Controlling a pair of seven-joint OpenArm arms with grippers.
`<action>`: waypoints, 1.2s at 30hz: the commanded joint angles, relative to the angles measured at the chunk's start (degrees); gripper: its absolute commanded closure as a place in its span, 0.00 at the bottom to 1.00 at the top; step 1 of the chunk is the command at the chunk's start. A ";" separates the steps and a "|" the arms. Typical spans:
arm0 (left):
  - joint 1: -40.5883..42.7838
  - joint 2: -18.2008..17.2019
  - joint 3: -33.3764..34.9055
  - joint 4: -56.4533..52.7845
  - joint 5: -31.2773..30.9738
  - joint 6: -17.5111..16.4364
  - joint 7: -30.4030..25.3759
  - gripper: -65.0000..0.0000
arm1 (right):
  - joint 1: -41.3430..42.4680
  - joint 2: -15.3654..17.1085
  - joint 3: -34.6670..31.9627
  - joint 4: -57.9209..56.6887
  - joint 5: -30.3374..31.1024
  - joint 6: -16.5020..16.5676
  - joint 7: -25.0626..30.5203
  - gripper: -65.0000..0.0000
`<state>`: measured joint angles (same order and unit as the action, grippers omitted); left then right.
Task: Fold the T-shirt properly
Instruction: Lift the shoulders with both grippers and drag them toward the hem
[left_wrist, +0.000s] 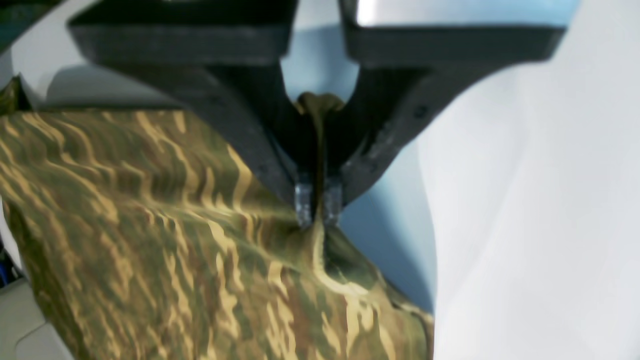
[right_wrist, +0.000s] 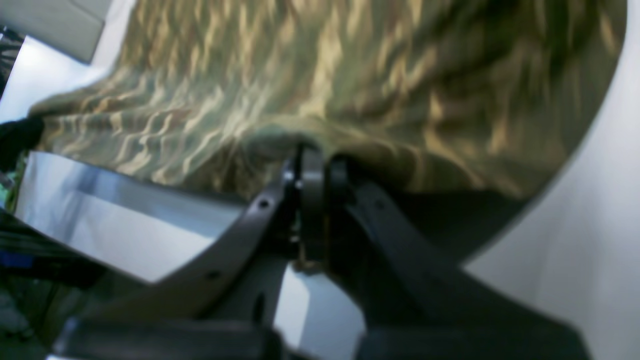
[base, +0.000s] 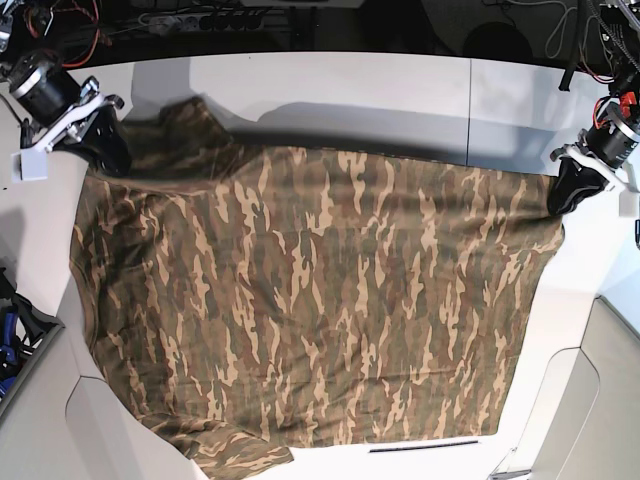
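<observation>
The camouflage-print cloth T-shirt (base: 320, 300) sprawls across the white table (base: 330, 95), soft, light, likely to sag. Left gripper (left_wrist: 317, 210) pinches its near left corner; right gripper (right_wrist: 315, 165) clamps the near right corner — good holds.

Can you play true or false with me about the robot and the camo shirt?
1. Both grippers are pinching the T-shirt. True: the left gripper and the right gripper are each shut on cloth.
2. The shirt is folded into a small square. False: it lies spread wide over the white table.
3. The shirt is plain blue. False: it is green, brown and tan camouflage.
4. The grippers hold opposite ends of the shirt. True.
</observation>
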<state>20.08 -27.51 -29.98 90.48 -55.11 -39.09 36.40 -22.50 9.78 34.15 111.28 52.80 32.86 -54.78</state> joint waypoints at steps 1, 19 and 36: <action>-1.40 -0.79 -0.35 0.96 0.07 -0.91 -1.25 1.00 | 1.42 0.52 0.33 0.59 1.16 0.42 1.31 1.00; -19.17 -0.11 8.66 -11.78 18.64 1.62 -9.66 1.00 | 28.00 1.14 -3.61 -22.01 -7.04 1.03 1.31 1.00; -26.08 0.04 8.66 -22.14 21.81 1.57 -14.99 1.00 | 47.43 1.79 -12.00 -42.64 -20.13 0.98 9.97 1.00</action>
<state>-4.56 -26.28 -20.95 67.44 -32.40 -37.56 23.22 23.20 10.79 22.04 67.79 31.64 33.45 -46.44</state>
